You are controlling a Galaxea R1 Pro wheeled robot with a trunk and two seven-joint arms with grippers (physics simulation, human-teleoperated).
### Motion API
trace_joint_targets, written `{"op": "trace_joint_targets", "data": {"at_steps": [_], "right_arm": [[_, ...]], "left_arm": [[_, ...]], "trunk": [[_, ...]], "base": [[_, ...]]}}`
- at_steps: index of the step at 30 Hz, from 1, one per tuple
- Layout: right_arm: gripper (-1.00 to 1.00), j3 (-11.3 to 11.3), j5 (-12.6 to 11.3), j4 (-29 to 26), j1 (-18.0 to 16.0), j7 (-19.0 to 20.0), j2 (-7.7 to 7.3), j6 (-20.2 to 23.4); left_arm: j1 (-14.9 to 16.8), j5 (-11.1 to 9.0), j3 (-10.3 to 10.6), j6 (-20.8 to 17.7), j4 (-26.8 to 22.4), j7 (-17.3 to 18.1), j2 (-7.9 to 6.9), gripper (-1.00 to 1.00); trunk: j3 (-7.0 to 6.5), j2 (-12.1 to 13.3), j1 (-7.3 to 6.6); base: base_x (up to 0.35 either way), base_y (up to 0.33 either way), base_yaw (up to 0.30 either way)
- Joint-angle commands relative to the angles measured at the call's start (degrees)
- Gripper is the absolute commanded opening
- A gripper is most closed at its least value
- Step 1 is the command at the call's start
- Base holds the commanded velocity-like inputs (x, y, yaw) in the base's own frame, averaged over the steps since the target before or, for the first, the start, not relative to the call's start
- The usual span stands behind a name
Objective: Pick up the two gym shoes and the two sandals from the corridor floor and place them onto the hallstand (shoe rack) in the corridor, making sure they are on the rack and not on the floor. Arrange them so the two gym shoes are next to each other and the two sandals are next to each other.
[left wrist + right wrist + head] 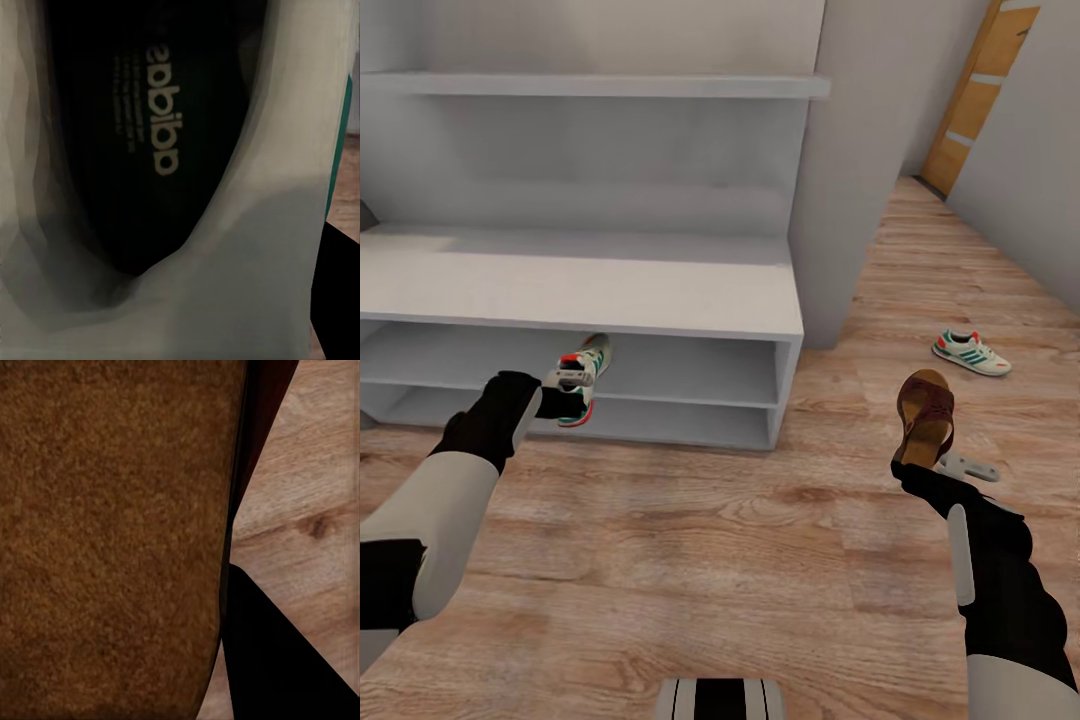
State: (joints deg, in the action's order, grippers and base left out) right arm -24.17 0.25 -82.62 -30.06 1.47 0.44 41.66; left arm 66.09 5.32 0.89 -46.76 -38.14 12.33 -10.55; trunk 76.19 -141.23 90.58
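Gym shoe in your left gripper (pixel 556 392): you had the gym shoe (pixel 582 378) clamped at the heel end, toe pointing away from the hand toward the open low shelf of the hallstand (pixel 660 300). Looked like you were lining it up to slide it in under the bench top, so holding it by the heel made sense. In the left wrist view you were staring right down into the shoe's dark insole (pixel 142 127).

Sandal in your right gripper (pixel 916 462): closed on one sandal (pixel 926 414), held up off the corridor floor (pixel 690 560) with the toe rising above the hand. The brown footbed (pixel 112 540) sat right against the wrist camera, so my guess is the grip was at the heel edge.

Other gym shoe (pixel 971 352): on the floor, well beyond your right hand and a bit outboard of it.

Pale thing by the sandal (pixel 966 466): part of your right gripper itself, partly hidden behind the sandal.

Second sandal: can't place it.

Rack: bench top and shelves were bare, so nothing was parked yet, and you could pick the spot so its mate fits beside it.
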Motion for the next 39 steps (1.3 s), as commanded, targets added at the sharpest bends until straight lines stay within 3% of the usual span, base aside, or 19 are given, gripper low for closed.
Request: {"op": "trace_joint_targets", "data": {"at_steps": [1, 24, 39], "right_arm": [[-1.0, 0.02, -0.17, 0.0, 0.0, -0.15, 0.0, 0.0], [-1.0, -0.02, -0.19, 0.0, 0.0, -0.15, 0.0, 0.0], [-1.0, -0.09, -0.2, 0.0, 0.0, -0.15, 0.0, 0.0]], "left_arm": [[-0.06, 0.01, -0.01, 0.0, -0.02, 0.05, 0.0, -1.0], [-1.63, 0.04, 0.07, 0.18, 0.44, 0.06, 0.0, -1.0], [-1.73, 0.12, 0.08, 0.44, 0.06, -0.03, 0.09, -1.0]], "trunk": [[0.0, 0.0, 0.0], [0.0, 0.0, 0.0], [0.0, 0.0, 0.0]], "base": [[0.019, -0.035, 0.0], [0.003, -0.003, 0.0], [0.126, -0.021, 0.0]]}}
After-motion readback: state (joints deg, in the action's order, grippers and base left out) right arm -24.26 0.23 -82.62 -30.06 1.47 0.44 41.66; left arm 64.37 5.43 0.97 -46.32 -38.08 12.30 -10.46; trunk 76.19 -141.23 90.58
